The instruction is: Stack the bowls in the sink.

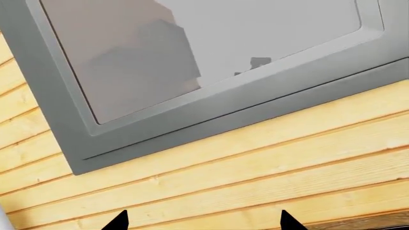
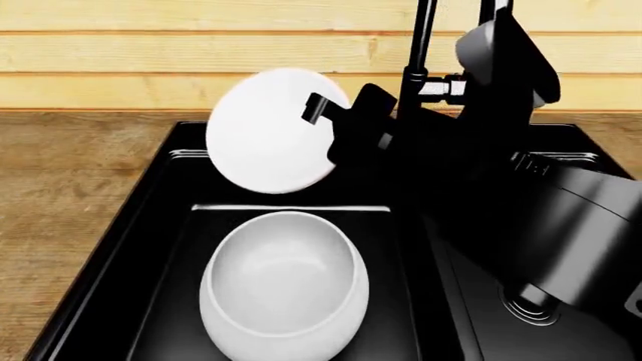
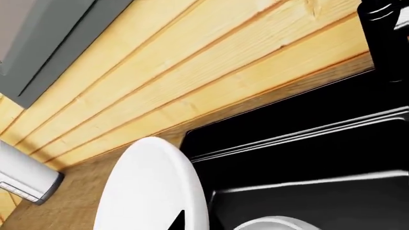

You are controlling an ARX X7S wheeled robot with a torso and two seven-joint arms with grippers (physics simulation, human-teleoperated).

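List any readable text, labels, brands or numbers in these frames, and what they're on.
None readable in any view.
Small bowl and large bowl: plain white, no markings.
Sink and faucet: plain black.
Right arm: a faint light mark, too small and blurred to read.
Window frame and wood wall: no signs.

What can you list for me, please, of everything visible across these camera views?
Large bowl: one, white, upright in the sink's left basin.
Small bowl: one, white, held tilted on edge above the large bowl.
Sink: one, glossy black, set into the wooden counter.
Faucet: one, black, behind the sink.
Drain: one seen, ringed, right basin.
Wall: light wooden planks behind the counter.
Window: one, grey frame, on the plank wall.
Cylinder: one, pale grey, at the counter's edge; unclear what.
Right gripper: black, shut on the small bowl.
Left gripper: black fingertips apart, pointing at the wall.
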